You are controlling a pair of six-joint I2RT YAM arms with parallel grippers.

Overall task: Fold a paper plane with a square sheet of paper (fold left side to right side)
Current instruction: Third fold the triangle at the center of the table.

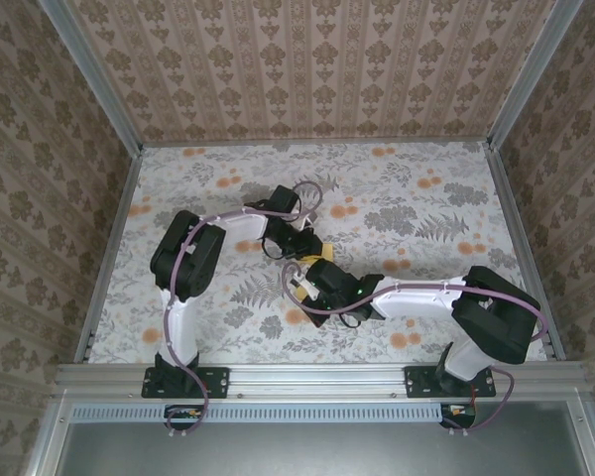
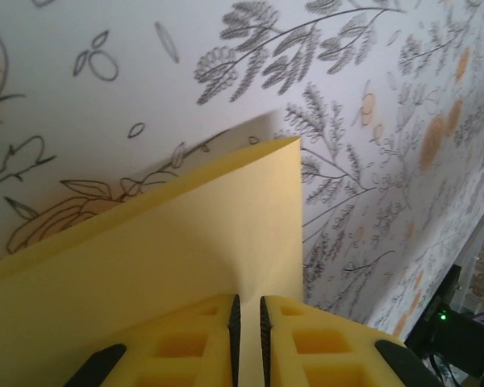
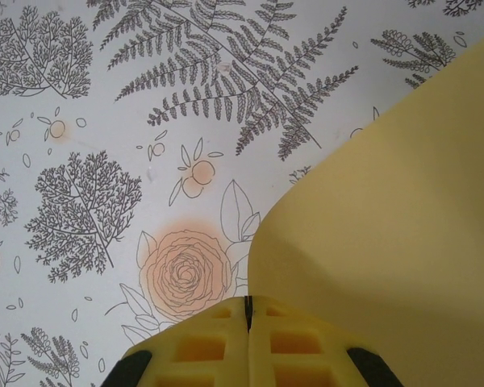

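Left pincer point(image 2: 248, 300) closing, right pincer point(image 3: 248, 301) apparently pinches paper point(image 2: 185, 234) over floral table point(image 3: 105, 105).

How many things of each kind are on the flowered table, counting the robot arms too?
yellow-orange paper sheet: 1
robot arms: 2, the left arm and the right arm
Total: 3

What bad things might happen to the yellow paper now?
The paper bows up in a curve beside the right fingers, so it might crease crooked when pressed down. The left fingers are closing on it close to its edge, so it might slip out. If both sets of fingers come to hold the same sheet, pulling apart might tear it.
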